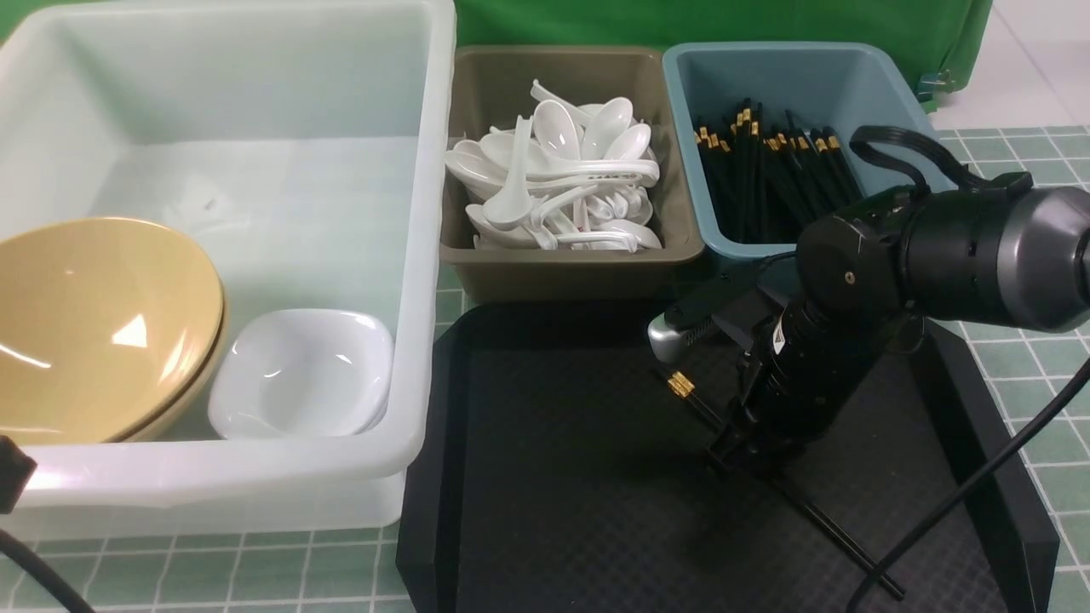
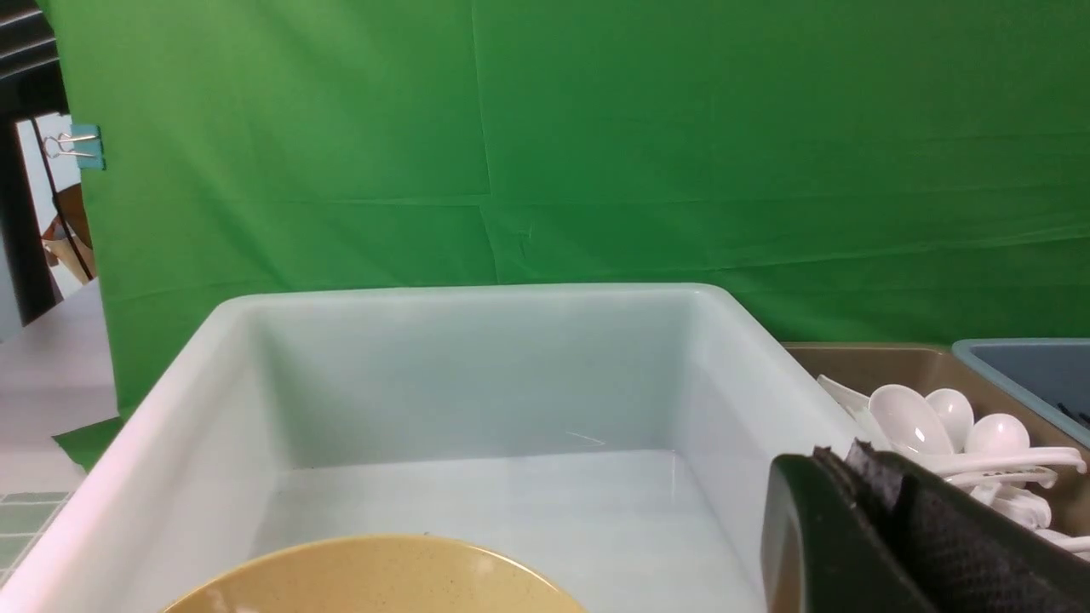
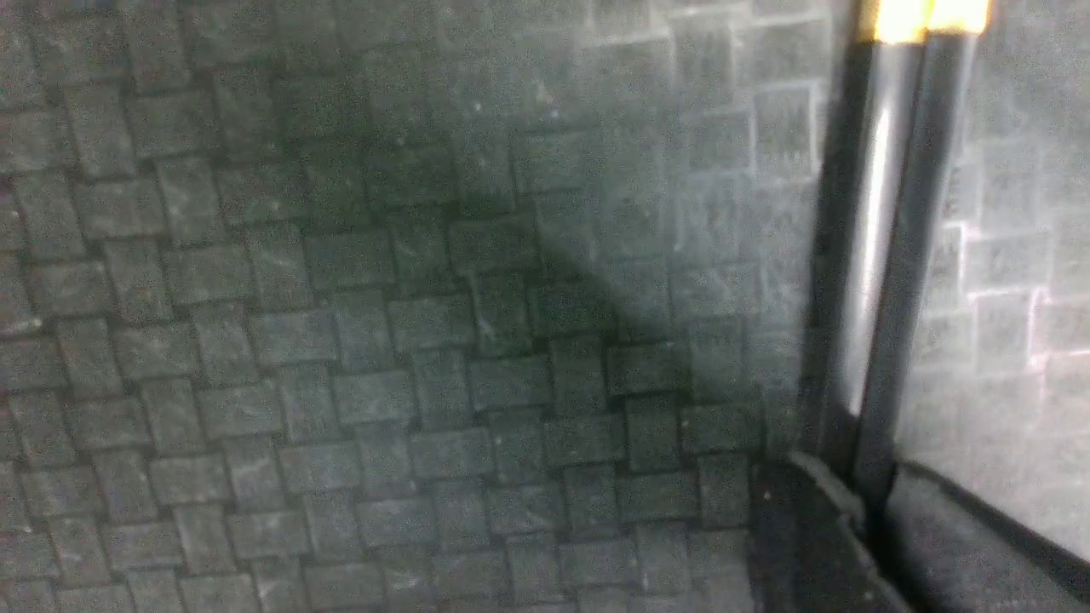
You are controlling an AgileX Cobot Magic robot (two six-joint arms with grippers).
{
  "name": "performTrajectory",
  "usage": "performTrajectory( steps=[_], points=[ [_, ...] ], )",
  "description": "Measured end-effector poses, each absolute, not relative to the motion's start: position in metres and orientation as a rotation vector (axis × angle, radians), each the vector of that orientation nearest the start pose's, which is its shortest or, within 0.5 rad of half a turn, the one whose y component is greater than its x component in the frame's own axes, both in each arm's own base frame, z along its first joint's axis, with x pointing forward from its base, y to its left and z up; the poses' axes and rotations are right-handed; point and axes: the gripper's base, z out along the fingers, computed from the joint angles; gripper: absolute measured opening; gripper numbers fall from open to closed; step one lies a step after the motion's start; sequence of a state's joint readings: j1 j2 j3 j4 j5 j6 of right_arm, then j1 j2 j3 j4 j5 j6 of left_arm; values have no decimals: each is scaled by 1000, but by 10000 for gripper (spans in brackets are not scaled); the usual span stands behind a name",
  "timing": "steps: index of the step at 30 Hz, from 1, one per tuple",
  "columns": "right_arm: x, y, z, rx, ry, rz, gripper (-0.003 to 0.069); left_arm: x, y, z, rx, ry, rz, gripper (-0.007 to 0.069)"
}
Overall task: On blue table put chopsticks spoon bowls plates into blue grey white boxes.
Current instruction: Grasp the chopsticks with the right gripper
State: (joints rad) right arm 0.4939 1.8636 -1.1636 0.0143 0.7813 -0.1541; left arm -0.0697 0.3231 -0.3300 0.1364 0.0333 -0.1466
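R gripper (image 1: 748,449): pointing down onto the black tray (image 1: 553,477); jaws narrow, clamped on the loose chopsticks (image 3: 890,255); check your R wrist cam: both sticks run side by side into the slot between the pads (image 3: 809,545), pads tight against them, gold bands at the far end of the sticks; front cam: the pair lies diagonal across the tray, gold end twd the boxes, thin tips twd you; grip point is roughly mid-length; can't tell whether the sticks are clear of the tray surface.

L gripper (image 2: 839,464): closed, nothing between the fingers; sits at the near-left side over the white box (image 1: 421,255); you only get its edge in the L wrist cam, green backdrop (image 2: 596,153) behind.

Rest of the layout for you:
- white box, left side of the blue table (image 1: 1047,149): bowls (image 1: 94,323) stacked and tilted in the near-left corner; plates (image 1: 298,375) nested just beside them on the right
- grey box (image 1: 485,94), middle, behind the tray: pile of spoons (image 1: 562,179)
- blue box (image 1: 860,85), right, just beside the grey one: stowed chopsticks (image 1: 766,179), gold ends twd the far wall
- tray sits on the table just beside the white box, in front of the grey and blue boxes
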Motion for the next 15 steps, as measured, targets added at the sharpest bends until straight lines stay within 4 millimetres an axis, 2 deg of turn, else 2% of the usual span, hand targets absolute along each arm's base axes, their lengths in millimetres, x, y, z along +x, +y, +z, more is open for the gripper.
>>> performTrajectory(
  steps=[10, 13, 15],
  points=[
    [309, 168, 169, -960, 2814, 71, 139, 83, -5, 300, 41, 1510, -61, 3],
    [305, 168, 183, -948, 2789, 95, 59, 83, -5, 300, 40, 1510, -62, 3],
    [304, 167, 192, -941, 2764, 102, 38, 83, -5, 300, 40, 1510, -62, 3]
  ],
)
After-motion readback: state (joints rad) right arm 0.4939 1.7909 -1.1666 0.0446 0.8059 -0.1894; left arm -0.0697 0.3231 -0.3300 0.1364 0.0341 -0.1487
